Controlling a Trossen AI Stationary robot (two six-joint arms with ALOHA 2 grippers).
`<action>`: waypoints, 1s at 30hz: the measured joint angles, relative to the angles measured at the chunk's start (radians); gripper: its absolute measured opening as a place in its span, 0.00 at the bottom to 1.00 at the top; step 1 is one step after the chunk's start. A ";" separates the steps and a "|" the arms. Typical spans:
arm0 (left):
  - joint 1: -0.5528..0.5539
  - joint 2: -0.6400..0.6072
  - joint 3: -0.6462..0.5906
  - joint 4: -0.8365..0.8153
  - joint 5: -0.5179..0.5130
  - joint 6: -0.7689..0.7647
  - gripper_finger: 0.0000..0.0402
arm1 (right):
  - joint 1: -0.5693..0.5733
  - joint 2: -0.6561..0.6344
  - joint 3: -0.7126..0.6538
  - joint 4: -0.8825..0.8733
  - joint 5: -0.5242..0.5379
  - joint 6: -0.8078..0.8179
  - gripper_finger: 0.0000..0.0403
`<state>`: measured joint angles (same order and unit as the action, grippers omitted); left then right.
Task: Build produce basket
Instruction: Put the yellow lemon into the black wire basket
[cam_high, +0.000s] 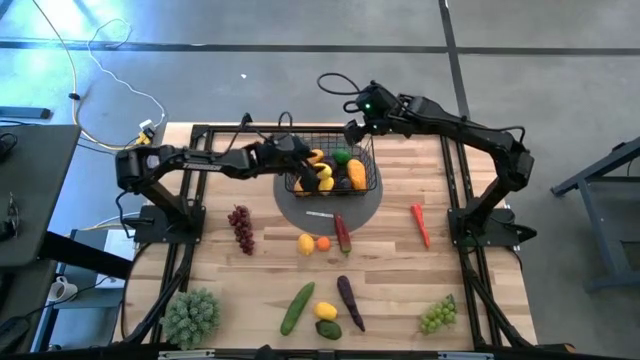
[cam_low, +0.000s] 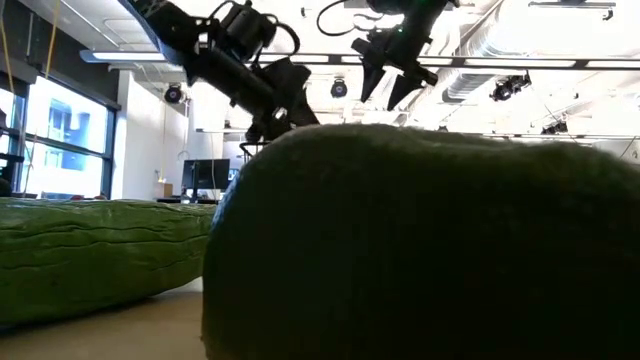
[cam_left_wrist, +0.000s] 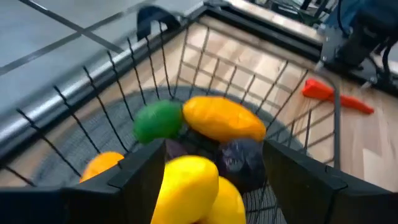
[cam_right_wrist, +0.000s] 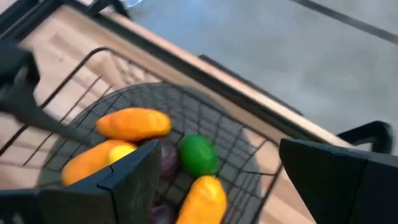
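Basket (cam_high: 332, 172), far centre of the counter (cam_high: 480, 300): partly filled with orange-yellow fruits, a lime (cam_left_wrist: 158, 121) and plums. Left tool (cam_left_wrist: 205, 186), over the basket, is partly open and empty. Right tool (cam_right_wrist: 217, 180), above the basket's far right corner, is held released and empty. Left outside: both grape bunches, chili (cam_high: 420, 223), cucumber (cam_high: 297, 308), eggplant (cam_high: 350, 302).

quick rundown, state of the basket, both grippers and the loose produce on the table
black wire-mesh basket: upright on the grey round disc, partly filled
left gripper: over the basket, fingers partly open, empty
right gripper: above the basket, fingers open, empty
red chili: lying on the table
green cucumber: lying on the table
purple grapes: lying on the table
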<state>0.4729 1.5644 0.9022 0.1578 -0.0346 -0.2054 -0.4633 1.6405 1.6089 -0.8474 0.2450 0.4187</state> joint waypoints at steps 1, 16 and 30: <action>0.006 -0.014 0.016 -0.028 -0.001 0.000 0.64 | 0.007 0.000 0.000 0.000 -0.016 0.000 0.76; 0.050 -0.299 0.135 -0.412 -0.059 -0.039 0.63 | 0.165 0.000 0.000 -0.034 -0.109 -0.014 0.76; 0.023 -0.516 0.136 -0.780 -0.075 -0.195 0.63 | 0.407 0.000 0.000 -0.031 -0.201 0.082 0.76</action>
<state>0.4964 1.0489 1.0382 -0.6222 -0.1100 -0.4004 -0.0558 1.6405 1.6089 -0.8787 0.0436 0.5002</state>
